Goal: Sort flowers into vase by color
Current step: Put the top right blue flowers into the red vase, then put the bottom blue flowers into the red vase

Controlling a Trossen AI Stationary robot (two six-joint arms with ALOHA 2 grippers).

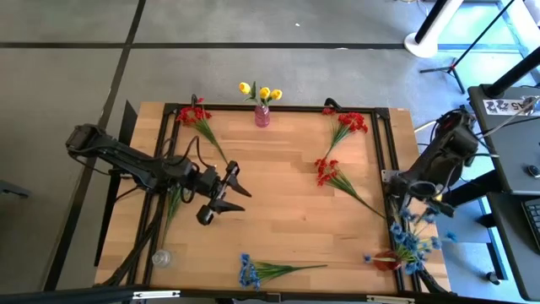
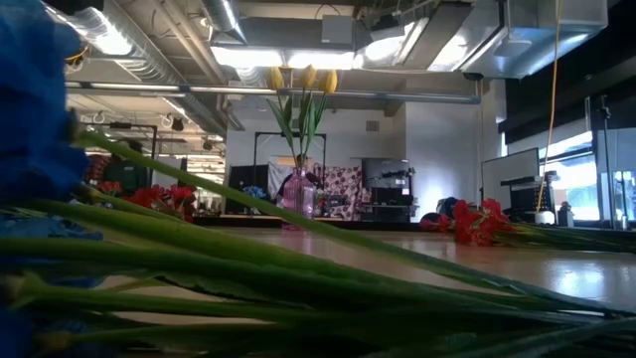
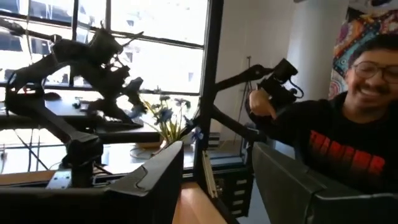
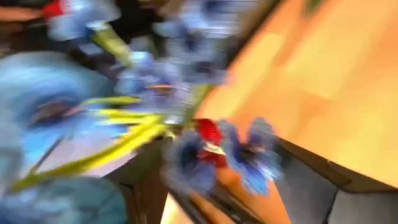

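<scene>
Sorting step under way: right gripper hovered over the blue flowers at the table's near right corner; whether its fingers held a stem could not be told. Left gripper waited mid-table, fingers partly open and empty. Yellow flowers already stood in the pink vase; red flowers and a blue bunch lay loose, probably next to collect.

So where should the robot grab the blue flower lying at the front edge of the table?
Best on the bare green stem, not the blooms. The blue flower lies flat, its blue head toward the left and the thin stem running right across open wood. Coming straight down from above near mid-stem, fingers either side of it, looks safest. The left tool hangs open over the table and seems nearer.
</scene>
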